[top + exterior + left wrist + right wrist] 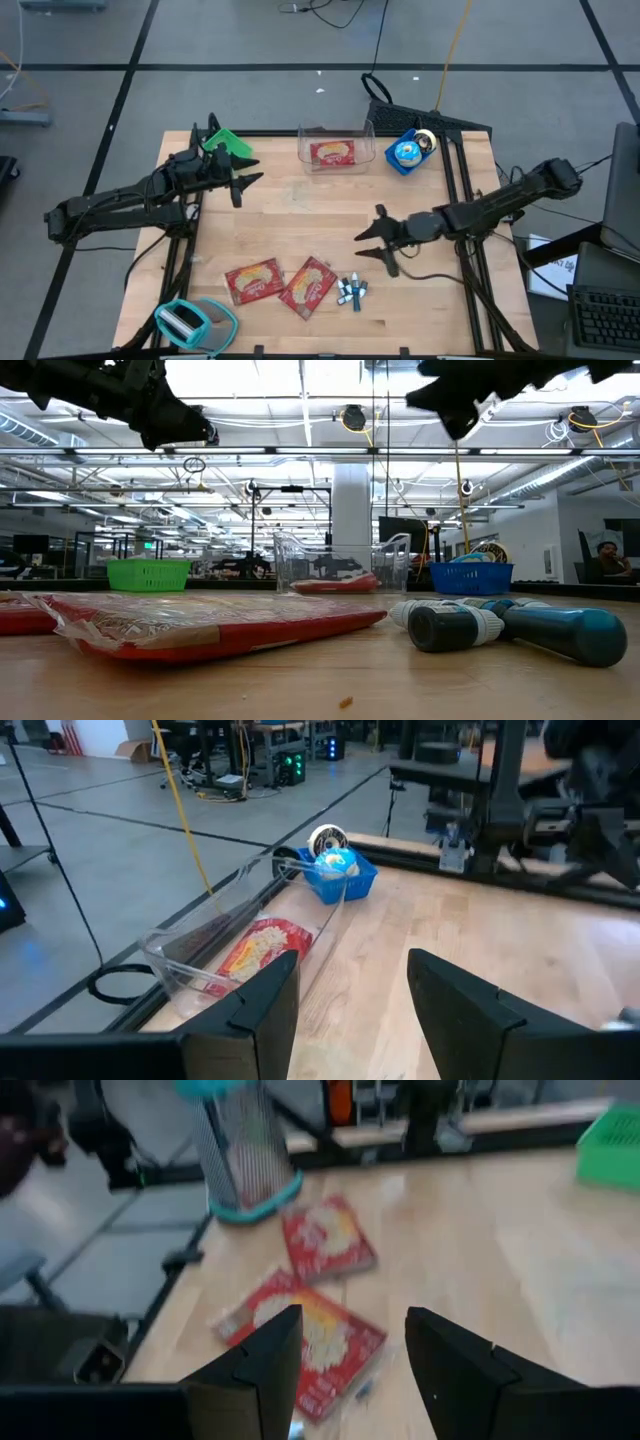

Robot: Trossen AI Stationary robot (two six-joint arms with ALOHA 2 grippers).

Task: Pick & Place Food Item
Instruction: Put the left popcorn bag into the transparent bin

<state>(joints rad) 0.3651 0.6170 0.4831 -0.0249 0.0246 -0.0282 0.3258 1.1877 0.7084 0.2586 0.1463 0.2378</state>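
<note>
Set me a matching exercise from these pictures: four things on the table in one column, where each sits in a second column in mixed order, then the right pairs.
Things:
1. green basket
2. blue basket
3. clear bin
4. mesh cup with teal rim

Places, by the high view:
A. far edge, middle, with one red food packet inside
B. near left corner, standing upright
C. far left, beside the left gripper
D. far right, beside the clear bin

Pairs: 1-C, 2-D, 3-A, 4-B
</note>
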